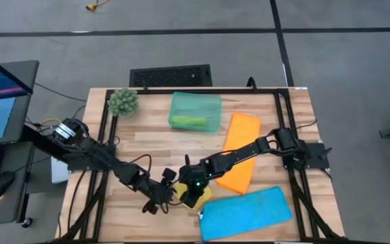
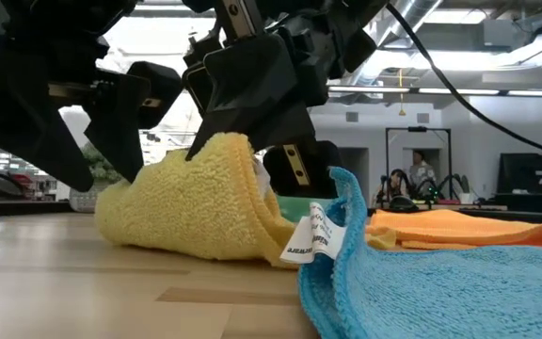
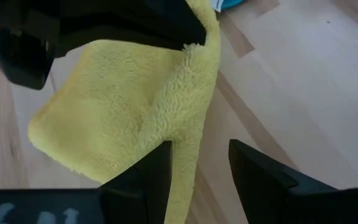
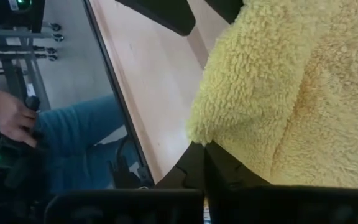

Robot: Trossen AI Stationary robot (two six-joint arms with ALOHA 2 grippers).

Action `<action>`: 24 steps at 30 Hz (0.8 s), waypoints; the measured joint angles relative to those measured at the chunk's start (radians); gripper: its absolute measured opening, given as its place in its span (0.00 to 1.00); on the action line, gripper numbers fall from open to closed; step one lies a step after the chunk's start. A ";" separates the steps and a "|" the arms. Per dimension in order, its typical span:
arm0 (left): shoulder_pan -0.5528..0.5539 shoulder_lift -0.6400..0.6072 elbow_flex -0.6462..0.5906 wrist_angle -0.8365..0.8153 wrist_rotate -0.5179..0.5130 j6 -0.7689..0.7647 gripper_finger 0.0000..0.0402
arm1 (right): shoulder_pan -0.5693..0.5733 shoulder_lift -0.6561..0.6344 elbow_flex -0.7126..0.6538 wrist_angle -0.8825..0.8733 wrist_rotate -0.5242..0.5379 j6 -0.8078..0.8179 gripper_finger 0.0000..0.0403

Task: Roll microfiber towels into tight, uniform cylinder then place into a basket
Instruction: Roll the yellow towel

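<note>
While the right tool [image 1: 193, 194] is clamped on the fluffy yellow microfiber towel [image 1: 198, 195] near the worktop's [image 1: 147, 146] front edge, the left tool [image 1: 162, 196] is held apart beside it.

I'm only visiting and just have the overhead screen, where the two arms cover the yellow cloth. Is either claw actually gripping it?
Observer: Yes. The right wrist view shows the right gripper shut on an edge of the yellow towel.
Operator: And the other claw, is it holding on too?
Observer: No. In the left wrist view the left gripper is open, with a hanging fold of that towel passing between its fingers.
</note>
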 joint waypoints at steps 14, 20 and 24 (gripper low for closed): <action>0.037 0.000 0.000 0.001 0.038 0.039 0.38 | 0.000 -0.003 0.000 -0.004 -0.011 -0.007 0.26; 0.040 0.000 0.000 0.002 0.035 0.039 0.38 | 0.010 -0.084 0.000 -0.076 0.085 -0.009 0.26; 0.040 0.000 0.000 0.003 0.035 0.039 0.38 | 0.021 -0.168 0.000 -0.226 0.307 -0.009 0.27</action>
